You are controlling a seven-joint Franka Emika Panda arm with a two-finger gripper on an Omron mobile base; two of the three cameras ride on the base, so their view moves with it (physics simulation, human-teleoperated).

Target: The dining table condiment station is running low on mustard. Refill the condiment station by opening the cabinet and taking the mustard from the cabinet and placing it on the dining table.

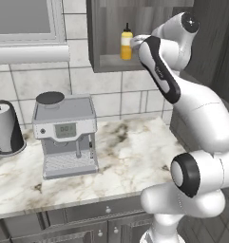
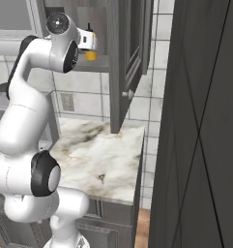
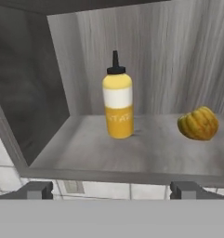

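Note:
The cabinet (image 3: 57, 111) hangs open, its dark grey door (image 2: 122, 63) swung out to the right. On its shelf the mustard (image 3: 118, 104) stands upright, a yellow squeeze bottle with a pale band and a dark nozzle. The mustard (image 1: 126, 45) also shows past my raised arm, and the mustard (image 2: 91, 50) peeks out behind my hand. My gripper (image 3: 113, 190) is open just in front of the shelf's edge, a short way from the bottle, with nothing between its fingers. The dining table is out of view.
A small orange-green squash (image 3: 198, 123) lies on the shelf right of the bottle. Below the cabinet, a marbled wall counter (image 1: 135, 152) holds a coffee machine (image 1: 66, 135) and a paper towel roll (image 1: 5, 128). A tall dark panel (image 2: 200, 121) stands at the right.

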